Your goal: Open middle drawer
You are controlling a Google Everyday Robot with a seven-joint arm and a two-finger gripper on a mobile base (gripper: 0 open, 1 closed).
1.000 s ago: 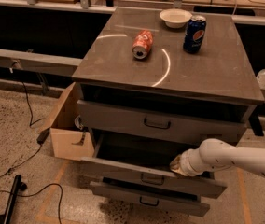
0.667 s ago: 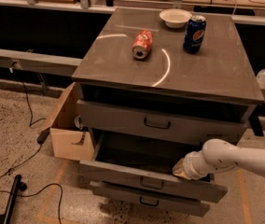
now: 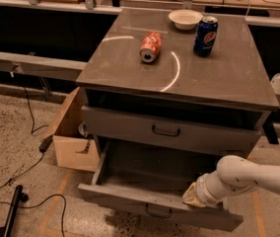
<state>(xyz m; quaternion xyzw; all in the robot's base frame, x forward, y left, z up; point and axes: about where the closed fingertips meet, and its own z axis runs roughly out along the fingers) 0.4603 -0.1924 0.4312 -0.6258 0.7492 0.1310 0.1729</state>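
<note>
Jaw state cannot be told: the gripper (image 3: 195,195) is a pale bundle resting against the top edge of the middle drawer's front panel, right of centre. At far left, dark cables (image 3: 12,181) trail over the speckled floor, and an open cardboard box (image 3: 71,142) sits just beside the grey cabinet (image 3: 219,83). On the cabinet top a red can (image 3: 150,47) lies on its side, with a white bowl (image 3: 185,19) behind it and a blue can (image 3: 205,35) upright to the right. Below, the top drawer (image 3: 130,125) looks nearly flush. The middle drawer (image 3: 125,197) stands well out from the cabinet, its dark loop handle (image 3: 158,213) at centre. The white arm (image 3: 258,174) enters from the right edge.
</note>
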